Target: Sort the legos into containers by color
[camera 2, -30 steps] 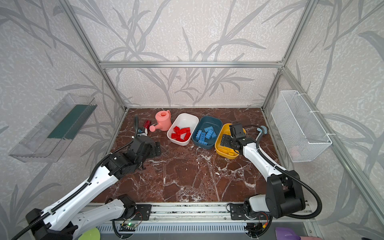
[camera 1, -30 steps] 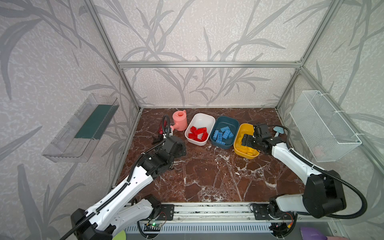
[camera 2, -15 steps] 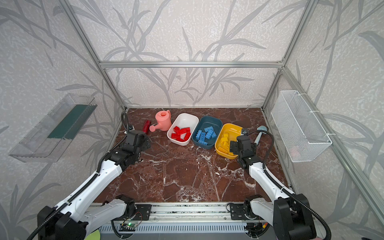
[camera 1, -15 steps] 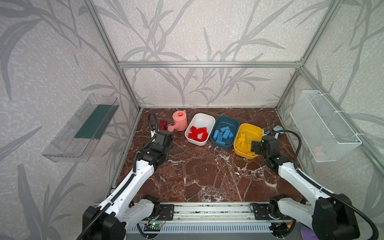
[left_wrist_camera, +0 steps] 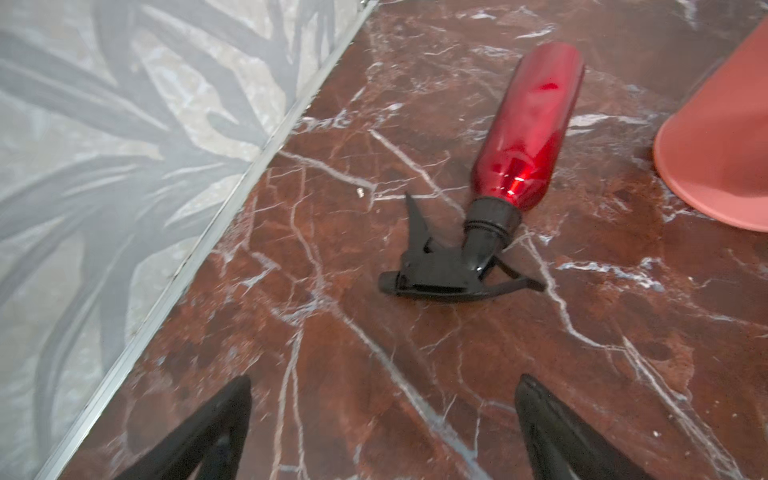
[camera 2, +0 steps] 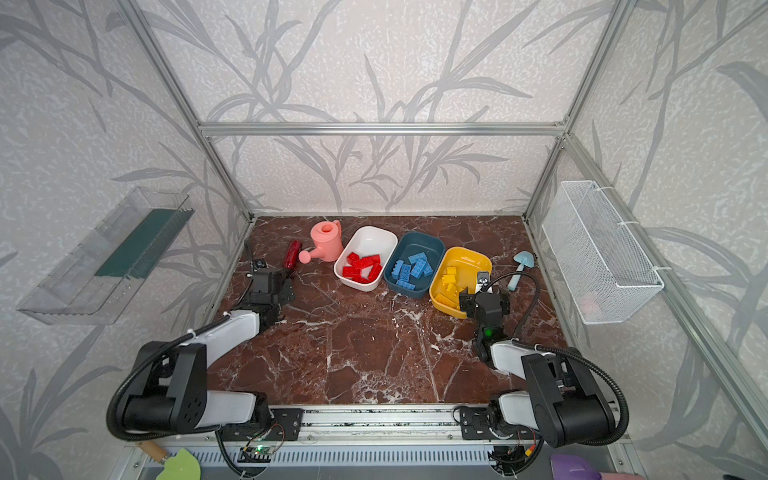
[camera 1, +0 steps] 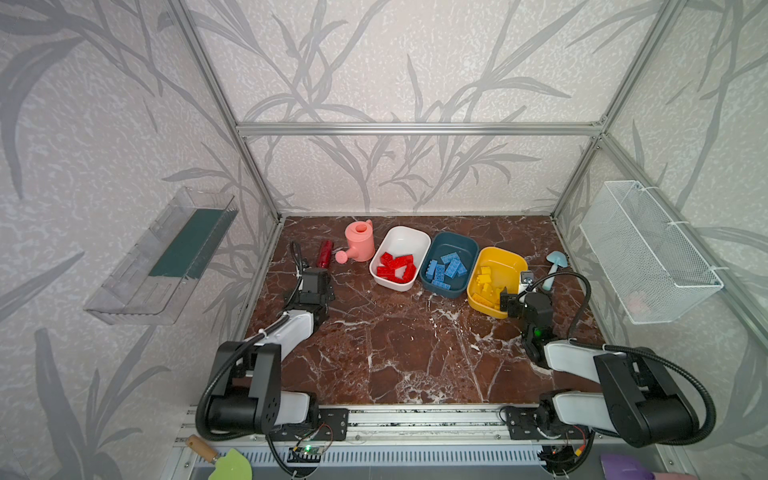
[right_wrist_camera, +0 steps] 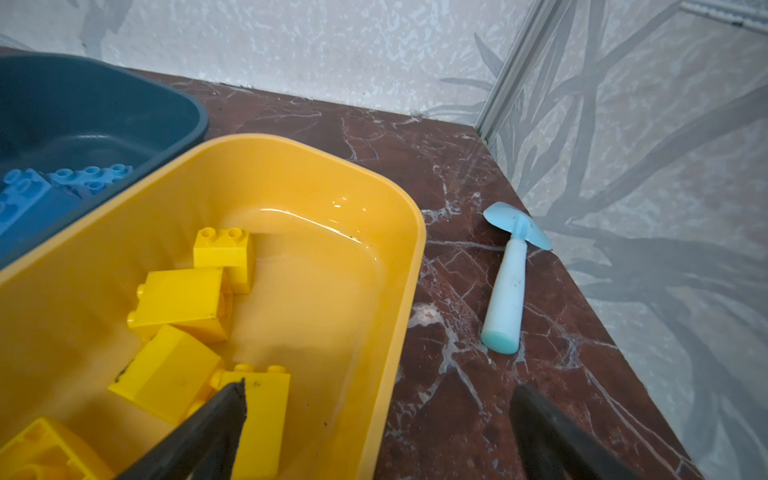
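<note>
Read the marble floor (camera 1: 395, 353) in both top views as a dial with the rail at six. The sorting looks finished, or very nearly. The red legos (camera 1: 397, 266) lie in the white tub (camera 1: 405, 232) at twelve o'clock, the blue legos (camera 1: 446, 266) in the teal tub (camera 1: 455, 239) at one, and the yellow legos (camera 1: 484, 282) in the yellow tub (camera 1: 505, 253) at two. No brick shows on the open floor, and no colour sits in the wrong tub. The left gripper (left_wrist_camera: 384, 380) hangs at about ten o'clock, jaws spread and empty over bare marble, facing the red spray bottle (left_wrist_camera: 528, 124) that lies beside the pink watering can (camera 1: 359, 241) at eleven. The right gripper (right_wrist_camera: 380, 388) at three o'clock is also spread and empty, with one finger above the yellow tub's near corner and the other above the floor, near the pale blue trowel (right_wrist_camera: 507, 291). What is left, I judge, is only a check for strays, because both arms cover strips of floor. The right wrist also masks the yellow tub's near end in the top views. The heaped bricks hide those beneath, so no exact count is possible. Something faintly pink in the wire basket (camera 1: 644, 249) cannot be made out.
</note>
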### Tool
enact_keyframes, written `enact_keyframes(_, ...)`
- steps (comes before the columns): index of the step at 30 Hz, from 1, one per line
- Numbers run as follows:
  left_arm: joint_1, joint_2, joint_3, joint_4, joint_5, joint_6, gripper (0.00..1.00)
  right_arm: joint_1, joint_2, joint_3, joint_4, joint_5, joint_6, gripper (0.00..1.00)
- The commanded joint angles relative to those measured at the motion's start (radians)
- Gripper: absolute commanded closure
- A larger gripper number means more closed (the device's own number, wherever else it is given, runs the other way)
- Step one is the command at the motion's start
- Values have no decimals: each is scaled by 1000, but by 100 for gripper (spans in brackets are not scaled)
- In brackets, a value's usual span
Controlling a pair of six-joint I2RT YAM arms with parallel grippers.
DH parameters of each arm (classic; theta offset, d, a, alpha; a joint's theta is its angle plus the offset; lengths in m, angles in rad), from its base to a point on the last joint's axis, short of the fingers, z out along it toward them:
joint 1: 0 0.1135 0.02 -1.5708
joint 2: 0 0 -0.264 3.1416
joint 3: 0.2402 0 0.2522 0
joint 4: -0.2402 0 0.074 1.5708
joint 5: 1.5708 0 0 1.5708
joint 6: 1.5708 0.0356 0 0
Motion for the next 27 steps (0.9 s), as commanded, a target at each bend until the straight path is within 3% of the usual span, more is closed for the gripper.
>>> enact_keyframes(1,2,40,-12,220,105,111,2,-13,-5,-9,140,-64,30,1)
enact_keyframes(2,3,57,-7,251,115,128,2,-19,20,-45,236,-115,34,1)
enact_keyframes(7,20,128,13,301,171,160,1,-28,323,-63,609,-160,24,1)
enact_keyframes(10,67,89,-83,444,266,134,1,-24,251,-9,407,-185,15,1)
enact_keyframes(13,54,119,-201,683,273,154,2,-24,294,-3,463,-175,17,1)
enact_keyframes(15,58,114,-160,587,256,142,2,-24,272,-5,431,-165,27,1)
enact_keyframes(24,67,114,-164,598,269,138,1,-18,272,27,375,-161,17,1)
enact_keyframes(27,67,114,-164,598,270,138,1,-18,272,37,359,-213,-1,1)
